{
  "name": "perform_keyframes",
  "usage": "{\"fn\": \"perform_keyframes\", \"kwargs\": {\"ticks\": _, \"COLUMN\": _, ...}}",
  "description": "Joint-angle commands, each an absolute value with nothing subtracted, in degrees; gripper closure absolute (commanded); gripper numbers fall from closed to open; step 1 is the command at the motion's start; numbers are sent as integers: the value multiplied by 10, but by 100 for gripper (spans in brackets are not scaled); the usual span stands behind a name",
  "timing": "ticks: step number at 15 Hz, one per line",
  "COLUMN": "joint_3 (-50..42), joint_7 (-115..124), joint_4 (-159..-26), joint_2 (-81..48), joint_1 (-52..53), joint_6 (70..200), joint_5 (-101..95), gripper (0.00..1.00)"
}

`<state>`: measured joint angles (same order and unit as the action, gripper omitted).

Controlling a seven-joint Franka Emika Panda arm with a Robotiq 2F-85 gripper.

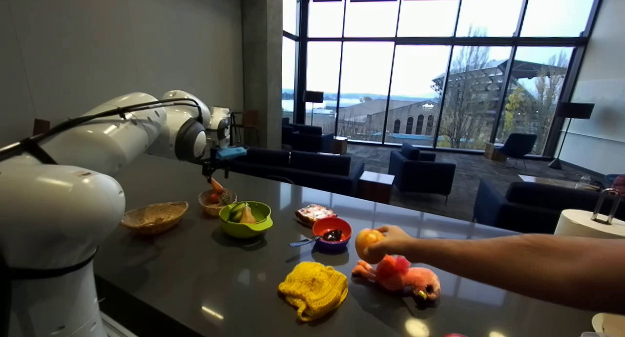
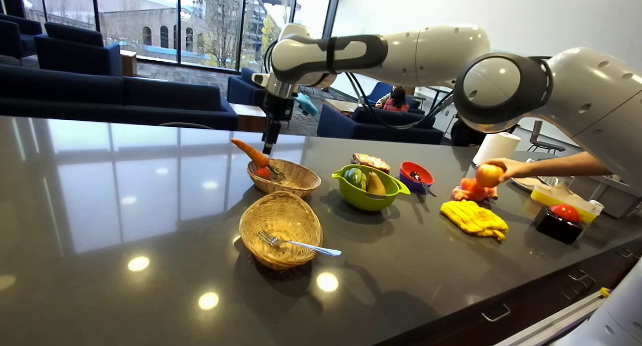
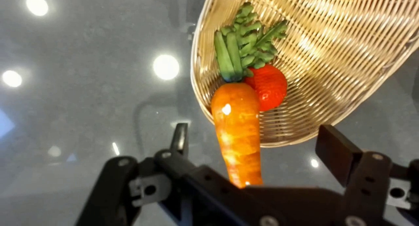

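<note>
Glossy grey counter under everything. Closest, wrist view: pincer spread wide, nothing gripped, jaws standing one each side of the orange carrot with visible gaps. Carrot lies tilted, thick end in the wicker basket next to leafy greens and a red fruit, tapered end sticking out past the rim. Doing this well, my call: go slow, keep both gaps even, move along the carrot's length; sideways drift would likely knock it off the rim. Hidden: carrot tip goes behind the pincer body in that view, so can't tell whether they touch. Basket also runs off the frame top. Farther out, second basket with a fork in it, handle over the rim, then lime bowl whose wall blocks the bottoms of a pear and a striped squash. Beyond, a person's hand holds an orange fruit; forearm cut at the edge in an exterior view. Last, navy sofas and tall windows, washed out by daylight.
</note>
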<state>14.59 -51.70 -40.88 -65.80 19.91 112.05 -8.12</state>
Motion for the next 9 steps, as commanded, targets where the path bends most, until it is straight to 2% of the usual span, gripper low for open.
{"fn": "perform_keyframes", "kwargs": {"ticks": 1, "joint_3": 152, "joint_7": -505, "joint_4": -397, "joint_2": -659, "joint_1": 197, "joint_6": 1110, "joint_5": -70, "gripper": 0}}
{"fn": "perform_keyframes", "kwargs": {"ticks": 9, "joint_3": 166, "joint_7": -498, "joint_4": -384, "joint_2": -682, "joint_1": 214, "joint_6": 1118, "joint_5": -41, "gripper": 0}}
